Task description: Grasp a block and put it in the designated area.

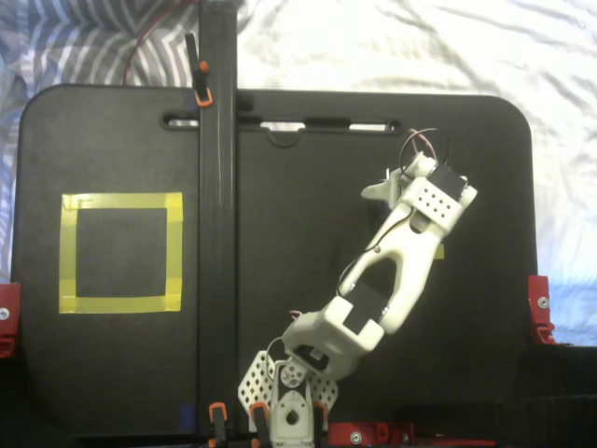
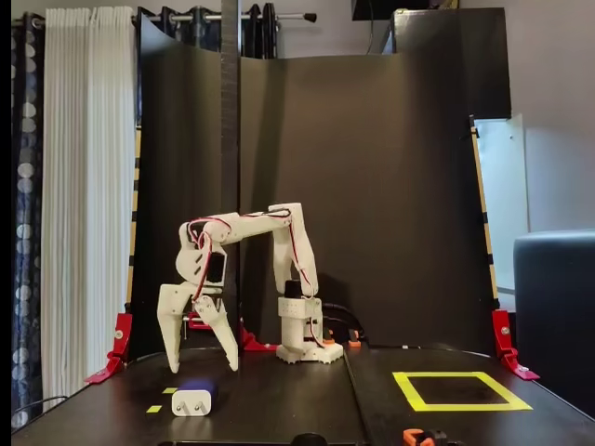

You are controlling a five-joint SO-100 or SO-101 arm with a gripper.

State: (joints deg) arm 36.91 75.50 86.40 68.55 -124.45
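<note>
Your top-down fixed view: soft, slightly blurred; bedsheet (image 1: 420,42) near overexposed above the matte black surface (image 1: 289,243); yellow tape (image 1: 121,252) vivid; white arm (image 1: 401,252) bright, detail washed out. Your side fixed view: dim room, even frontal light; black backdrop (image 2: 372,186) absorbs light; faint sheen on the surface; curtain (image 2: 88,186) pale; no visible edge distortion.

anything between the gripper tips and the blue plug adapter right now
Nothing: in the front-facing fixed view the white two-finger gripper hangs open just above the dark-blue plug adapter, with only bare black board between them.
</note>
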